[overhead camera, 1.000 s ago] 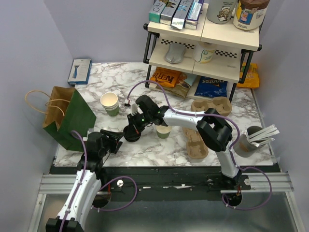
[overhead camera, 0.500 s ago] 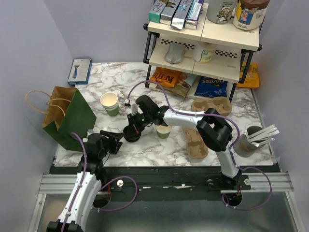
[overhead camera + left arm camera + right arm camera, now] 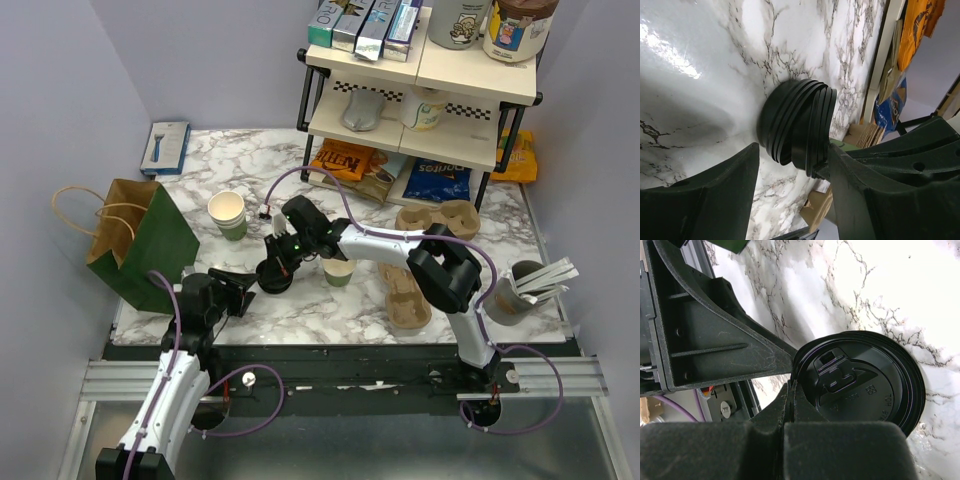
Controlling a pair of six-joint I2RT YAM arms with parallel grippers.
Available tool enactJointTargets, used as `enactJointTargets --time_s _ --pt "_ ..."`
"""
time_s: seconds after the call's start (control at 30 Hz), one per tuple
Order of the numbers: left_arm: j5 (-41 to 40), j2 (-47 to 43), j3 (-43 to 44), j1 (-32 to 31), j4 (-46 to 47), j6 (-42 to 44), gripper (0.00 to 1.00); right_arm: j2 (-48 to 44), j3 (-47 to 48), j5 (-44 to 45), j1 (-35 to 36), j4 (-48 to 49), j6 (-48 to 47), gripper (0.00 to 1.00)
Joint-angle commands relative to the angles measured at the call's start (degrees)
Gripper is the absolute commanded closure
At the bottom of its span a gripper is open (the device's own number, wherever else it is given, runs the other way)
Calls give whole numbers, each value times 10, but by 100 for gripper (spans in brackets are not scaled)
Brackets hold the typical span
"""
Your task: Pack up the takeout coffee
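We judge the step in hand to be freeing one black lid (image 3: pixel 860 385) from the stack of lids (image 3: pixel 797 125), ahead of capping the cup. The right gripper (image 3: pixel 790 392) has its jaws pressed together on the near rim of that top lid. The left gripper (image 3: pixel 792 165) has its jaws apart on either side of the stack, and we cannot tell whether either finger presses on it. The stack lies on the marble table (image 3: pixel 300 170) towards the near left, and the small dark-green paper cup (image 3: pixel 340 272) stands uncapped just to its right, close under the right forearm. The next move, as we read it, calls for the left jaws to close and steady the lower lids while the right lifts its lid clear. That lid then has to be carried the short way to the cup and pressed down level. The right arm is stretched low across the table from its base, wrist tipped down over the stack. The left arm is folded short, and its gripper lies low and points across at the stack from the left.
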Motion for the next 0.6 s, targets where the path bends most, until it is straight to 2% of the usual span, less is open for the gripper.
enactJointTargets --time_s 0.0,0.17,0.47,0.57 --pt "9 -20 -5 3 -18 8 36 10 8 -3 -1 -1 17 99" --pt "6 -59 -4 3 -48 0 36 15 12 -3 -3 -6 23 99" --pt "-6 -80 0 3 -98 8 36 19 17 -6 -3 -7 32 99" --pt "-8 -76 -2 3 -90 9 37 20 18 -12 -3 -7 32 99"
